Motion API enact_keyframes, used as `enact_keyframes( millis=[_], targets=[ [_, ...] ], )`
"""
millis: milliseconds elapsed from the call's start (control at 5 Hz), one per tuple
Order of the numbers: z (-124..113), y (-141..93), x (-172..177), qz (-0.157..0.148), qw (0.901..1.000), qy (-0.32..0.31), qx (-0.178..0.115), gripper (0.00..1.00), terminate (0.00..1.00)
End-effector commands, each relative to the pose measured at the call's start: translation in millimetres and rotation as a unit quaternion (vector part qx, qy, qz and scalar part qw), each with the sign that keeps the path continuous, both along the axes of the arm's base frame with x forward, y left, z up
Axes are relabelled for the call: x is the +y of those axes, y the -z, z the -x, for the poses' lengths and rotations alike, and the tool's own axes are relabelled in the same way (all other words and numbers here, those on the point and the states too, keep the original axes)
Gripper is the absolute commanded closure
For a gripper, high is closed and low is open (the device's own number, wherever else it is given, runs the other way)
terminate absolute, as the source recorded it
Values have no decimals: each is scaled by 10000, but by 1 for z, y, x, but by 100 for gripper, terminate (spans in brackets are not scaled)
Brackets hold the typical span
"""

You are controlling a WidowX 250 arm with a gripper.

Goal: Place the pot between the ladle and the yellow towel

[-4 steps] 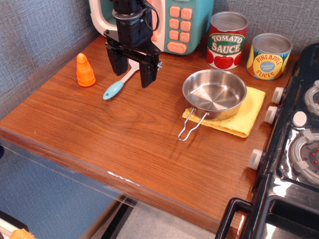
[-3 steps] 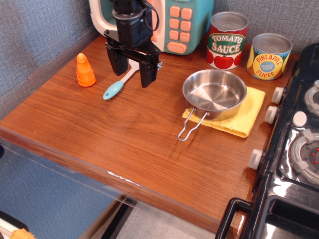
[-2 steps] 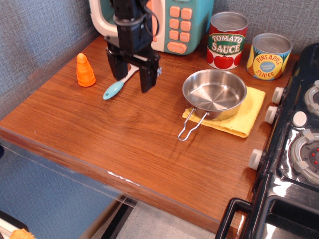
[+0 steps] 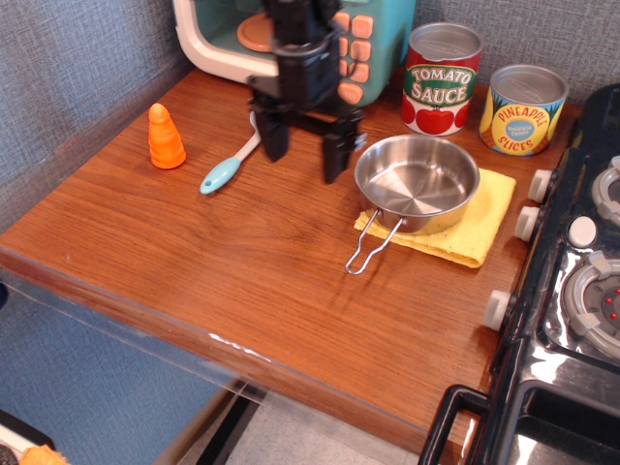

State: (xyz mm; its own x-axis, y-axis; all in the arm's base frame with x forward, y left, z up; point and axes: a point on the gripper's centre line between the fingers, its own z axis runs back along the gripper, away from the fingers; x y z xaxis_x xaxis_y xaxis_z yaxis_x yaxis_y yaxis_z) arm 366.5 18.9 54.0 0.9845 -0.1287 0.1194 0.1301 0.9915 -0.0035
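The shiny steel pot (image 4: 417, 181) sits on the yellow towel (image 4: 481, 216), its wire loop handle (image 4: 373, 246) pointing toward the table's front. The ladle (image 4: 232, 162), white with a light blue handle end, lies on the table to the left. My gripper (image 4: 305, 155) is open and empty. It hangs above the table between the ladle and the pot, its right finger close to the pot's left rim.
An orange cone toy (image 4: 165, 137) stands at the left. A toy microwave (image 4: 329, 39) is behind my arm. A tomato sauce can (image 4: 441, 77) and a pineapple slices can (image 4: 523, 108) stand at the back. A toy stove (image 4: 572, 291) borders the right edge.
My gripper has moved right, from over the ladle toward the pot, still open. The pot, towel and ladle have not moved.
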Motion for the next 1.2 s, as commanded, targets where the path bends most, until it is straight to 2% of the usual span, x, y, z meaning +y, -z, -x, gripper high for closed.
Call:
enact_keyframes(
  millis=[0,200,400,800,1000],
  targets=[
    [-28,-1,-26,-23,9999,-96,-102,0,0],
    [-32,16,-21,-8,9996,-285,74,0,0],
    [-32,29,-18,128,9992,-326,165,100,0],
    [-29,13,-17,215,9993,-301,0,100,0],
    [-24,-3,-16,409,9985,-317,-178,100,0]
  ],
)
